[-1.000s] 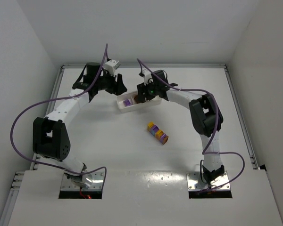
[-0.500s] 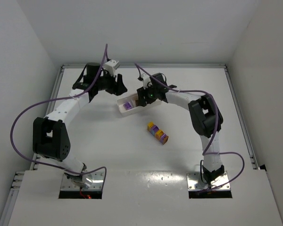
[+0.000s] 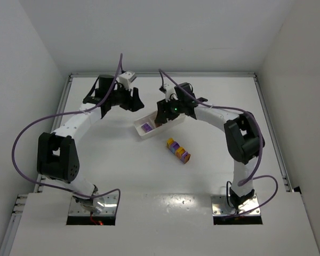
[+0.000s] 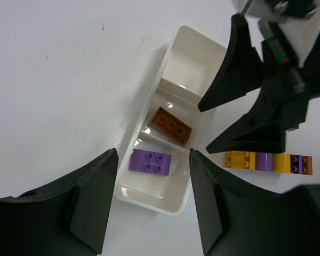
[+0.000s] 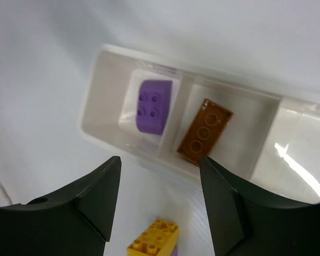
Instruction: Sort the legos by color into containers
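The white three-compartment tray (image 3: 140,130) lies at the table's middle back. A purple lego (image 3: 145,127) sits in its left end compartment. An orange lego (image 4: 172,124) lies in the middle one, and the third compartment (image 4: 194,48) is empty. A stack of yellow, purple and orange legos (image 3: 178,150) lies on the table just in front of the tray. My left gripper (image 3: 135,101) is open and empty, just behind the tray's left end. My right gripper (image 3: 161,114) is open and empty over the tray's middle. In the right wrist view the tray (image 5: 93,101), purple lego (image 5: 154,105), orange lego (image 5: 205,132) and stack's yellow end (image 5: 153,241) show.
White walls close in the table at the back and both sides. Purple cables loop from both arms. In the left wrist view the right gripper's black fingers (image 4: 240,69) hang beside the tray, with the stack (image 4: 268,161) beyond them.
The tray has slid a little to the right and toward the front. The right arm has swung outward to the right. The left gripper has barely moved.
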